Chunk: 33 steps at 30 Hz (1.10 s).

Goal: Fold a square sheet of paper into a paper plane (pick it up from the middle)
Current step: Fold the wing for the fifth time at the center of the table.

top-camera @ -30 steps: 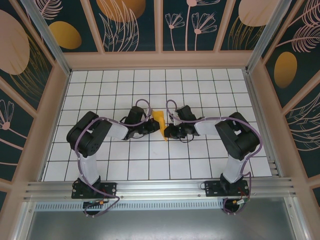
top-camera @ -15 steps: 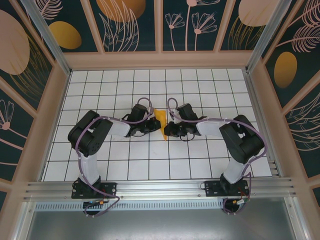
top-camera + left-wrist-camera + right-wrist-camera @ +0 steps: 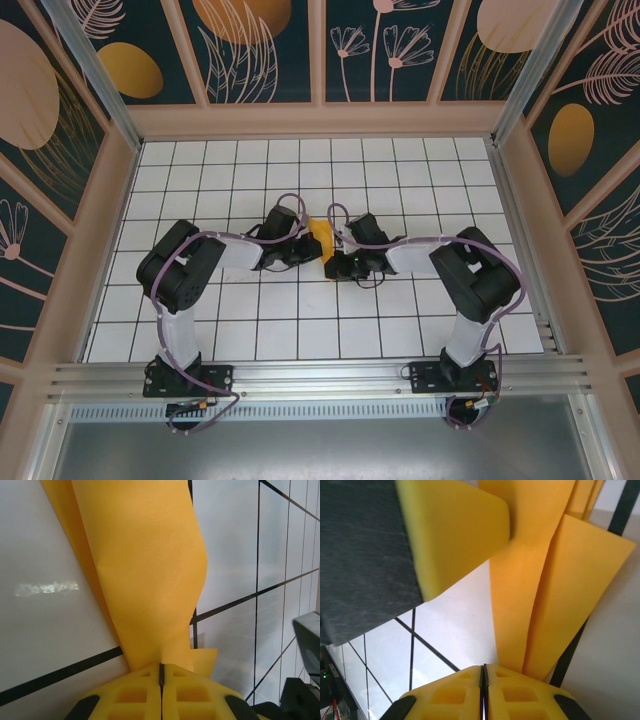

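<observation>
2 arms meet nose to nose in the middle of the table (image 3: 200, 180), with the plane (image 3: 319, 240) squeezed between them.

Room-wise it's pretty generous. There are several rows of bare tiles on the far side up to the back wall (image 3: 320, 120), and a couple of rows on the near side down to the rail (image 3: 320, 375). There are also open tiles out to both side walls. The only cramped bit is the centre, where the 2 wrists sit just beside each other with only the paper between.

The left gripper (image 3: 161, 667) is clamped right down on the plane. Its yellow fingers (image 3: 132, 695) meet on a thin line, and the paper runs straight out from between them, bowing on 1 side. A small corner of paper pokes out next to the tips.

The right gripper (image 3: 483, 670) is the same story from the other side, pinched tight with the paper fanning out from its tips. 2 layered flaps show there, with a crease between them. In that wrist view the left arm's yellow pad (image 3: 455, 530) sits right against the paper at the upper edge.

So both ends are gripped and the plane is dead centre on the grid. I can't tell if it touches the tiles.
</observation>
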Tool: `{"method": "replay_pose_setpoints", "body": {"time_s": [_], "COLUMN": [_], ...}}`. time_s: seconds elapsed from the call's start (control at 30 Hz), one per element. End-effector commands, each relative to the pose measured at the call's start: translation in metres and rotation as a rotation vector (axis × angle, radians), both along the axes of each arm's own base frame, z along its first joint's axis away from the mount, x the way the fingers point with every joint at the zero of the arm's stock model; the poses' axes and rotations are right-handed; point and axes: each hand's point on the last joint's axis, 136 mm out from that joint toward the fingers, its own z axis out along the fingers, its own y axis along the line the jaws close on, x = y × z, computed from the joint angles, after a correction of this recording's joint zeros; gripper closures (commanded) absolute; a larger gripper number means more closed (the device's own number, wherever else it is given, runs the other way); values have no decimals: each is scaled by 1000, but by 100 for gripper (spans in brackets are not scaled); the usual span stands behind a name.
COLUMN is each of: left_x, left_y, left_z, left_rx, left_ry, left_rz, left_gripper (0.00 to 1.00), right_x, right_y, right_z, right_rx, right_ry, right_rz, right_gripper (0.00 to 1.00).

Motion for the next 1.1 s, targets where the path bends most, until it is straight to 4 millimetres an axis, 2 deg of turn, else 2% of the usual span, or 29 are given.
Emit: {"method": "replay_pose_setpoints", "body": {"time_s": [0.0,0.17,0.27,0.33,0.63,0.73,0.8,0.97,1.07], "left_x": [-4,-3,-3,-3,-4,-4,-4,-3,-3], "left_y": [35,35,35,36,37,38,38,36,36], "left_z": [-56,-56,-57,-57,-60,-61,-60,-57,-57], "left_rx": [197,203,204,206,218,221,219,213,211], "left_ry": [76,73,76,75,82,85,82,78,78], "left_rz": [92,95,94,93,97,98,98,95,92], "left_gripper": [92,92,92,92,92,92,92,92,92], "right_x": [-12,-3,-4,-8,-32,-35,-27,13,25], "right_y": [-11,-4,-5,-6,-24,-27,-22,-9,-5], "right_z": [-21,9,15,12,-28,-29,-16,44,52], "right_rx": [-58,-5,1,-4,-91,-101,-77,51,68], "right_ry": [52,-16,-22,-7,94,101,58,-118,-146], "right_rz": [-5,-6,-5,0,-12,-10,-14,-82,-93], "right_gripper": [89,89,89,89,89,89,89,89,89]}}
